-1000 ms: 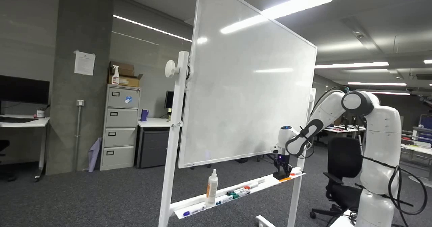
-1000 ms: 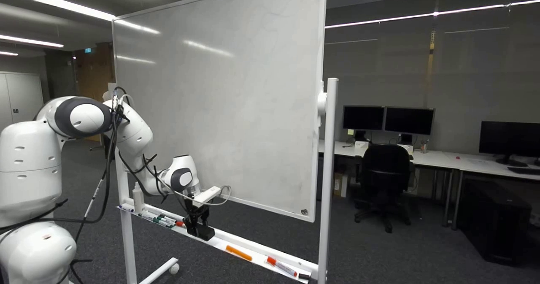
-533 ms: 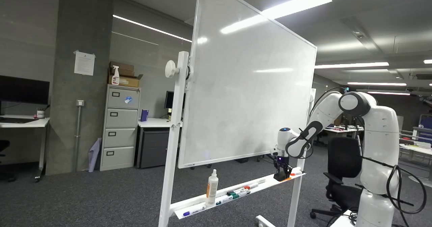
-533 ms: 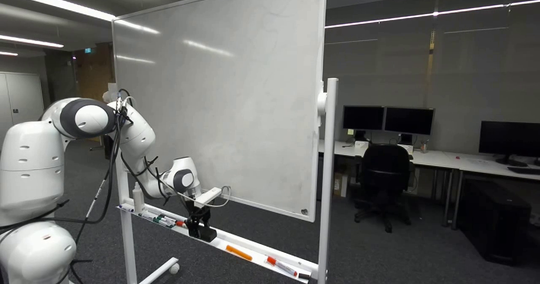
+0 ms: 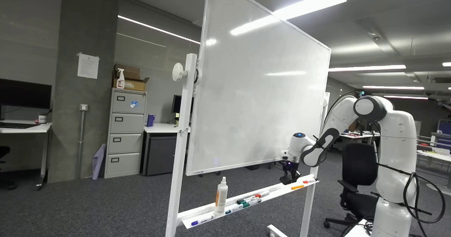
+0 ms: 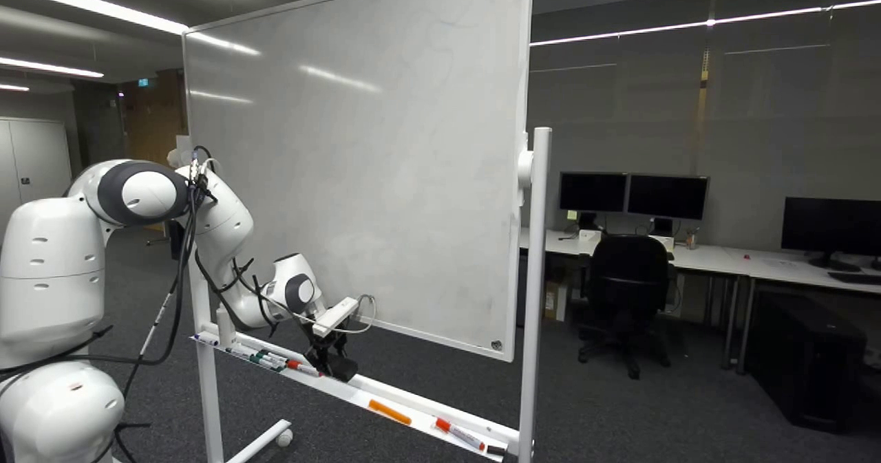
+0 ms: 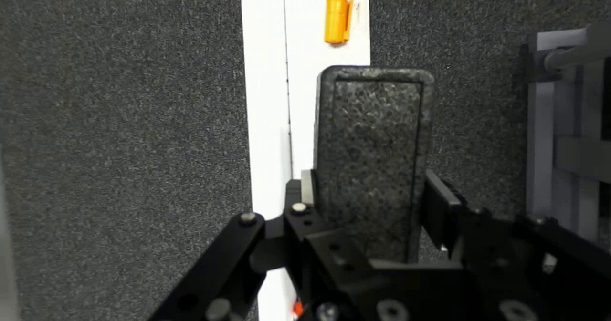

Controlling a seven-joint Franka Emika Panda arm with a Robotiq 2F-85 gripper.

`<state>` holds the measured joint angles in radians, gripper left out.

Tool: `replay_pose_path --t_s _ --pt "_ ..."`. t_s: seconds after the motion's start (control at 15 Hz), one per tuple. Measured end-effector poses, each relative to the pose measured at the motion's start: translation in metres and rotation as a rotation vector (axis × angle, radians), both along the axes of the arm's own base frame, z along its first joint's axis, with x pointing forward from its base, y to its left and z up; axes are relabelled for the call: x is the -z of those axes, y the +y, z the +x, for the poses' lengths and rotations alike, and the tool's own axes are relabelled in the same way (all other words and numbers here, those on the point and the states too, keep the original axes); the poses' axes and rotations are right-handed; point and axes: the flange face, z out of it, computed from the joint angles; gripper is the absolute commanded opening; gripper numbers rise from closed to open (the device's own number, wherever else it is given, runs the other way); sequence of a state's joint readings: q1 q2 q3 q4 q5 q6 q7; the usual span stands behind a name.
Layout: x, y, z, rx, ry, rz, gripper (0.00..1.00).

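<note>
My pincer (image 7: pixel 372 190) is pinching the black whiteboard eraser (image 7: pixel 374 135) by its long sides. The eraser is close over the marker tray (image 7: pixel 267 97); I can't tell if they touch. If my pinch is too weak, the eraser could slip, and since the tray is thin, it might fall to the carpet (image 7: pixel 119 144). If I swing sideways, I could knock off the orange marker (image 7: pixel 337 11) or bump the red-capped marker (image 6: pixel 304 368).

the white arm (image 6: pixel 221 225) i operate stands upright at the shoulder (image 6: pixel 51 270), folds over at a dark-banded elbow (image 6: pixel 148 191) and reaches down to the wrist (image 6: pixel 298 291), which i hold tilted off vertical. my black gripper (image 7: pixel 370 182) hangs at a downward slant, its two fingers (image 7: pixel 308 187) parted but clamped in a grip.
</note>
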<state>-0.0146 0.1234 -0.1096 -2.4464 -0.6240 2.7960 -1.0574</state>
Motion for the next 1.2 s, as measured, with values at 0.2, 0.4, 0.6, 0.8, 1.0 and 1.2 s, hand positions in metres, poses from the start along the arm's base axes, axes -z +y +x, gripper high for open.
replay_pose_path --t_s 0.2,0.4,0.6,0.8,1.0,1.2 --pt "-0.005 0.005 -0.001 0.041 -0.039 0.030 0.31" --pt "-0.009 0.008 -0.010 0.075 -0.041 0.054 0.31" --pt "-0.011 0.006 -0.028 0.139 -0.007 0.075 0.31" --pt "-0.018 -0.002 -0.044 0.233 0.028 0.100 0.31" --pt "-0.030 -0.014 -0.049 0.380 0.013 0.140 0.31" --pt "-0.034 -0.022 -0.047 0.538 -0.030 0.171 0.31"
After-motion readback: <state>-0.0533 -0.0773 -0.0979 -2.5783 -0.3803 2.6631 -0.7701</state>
